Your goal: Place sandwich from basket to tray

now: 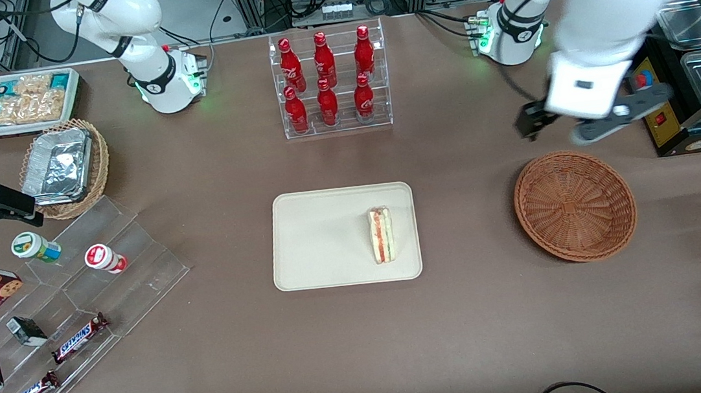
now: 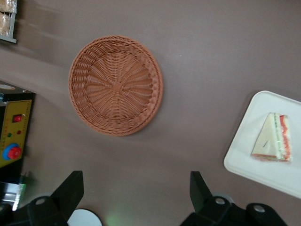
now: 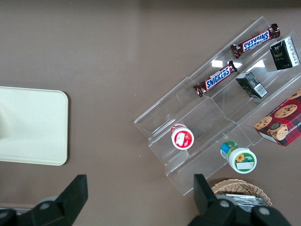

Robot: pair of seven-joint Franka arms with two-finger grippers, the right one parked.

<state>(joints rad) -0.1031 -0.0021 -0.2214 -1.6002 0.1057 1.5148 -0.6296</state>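
Note:
The sandwich (image 1: 382,234) (image 2: 273,139) lies on the cream tray (image 1: 316,239) (image 2: 244,162), close to the tray edge that faces the basket. The reddish-brown wicker basket (image 1: 575,205) (image 2: 115,85) sits empty toward the working arm's end of the table. My left gripper (image 1: 555,126) (image 2: 136,188) hangs high over the bare tabletop, a little farther from the front camera than the basket. Its fingers (image 2: 70,188) are spread wide open and nothing is between them.
A clear rack of red bottles (image 1: 330,81) stands farther back than the tray. A yellow control box (image 1: 660,105) (image 2: 14,136) sits beside the basket. Toward the parked arm's end are a stepped acrylic stand with snacks (image 1: 75,303), a tan basket with foil containers (image 1: 64,168) and a white snack bin (image 1: 21,101).

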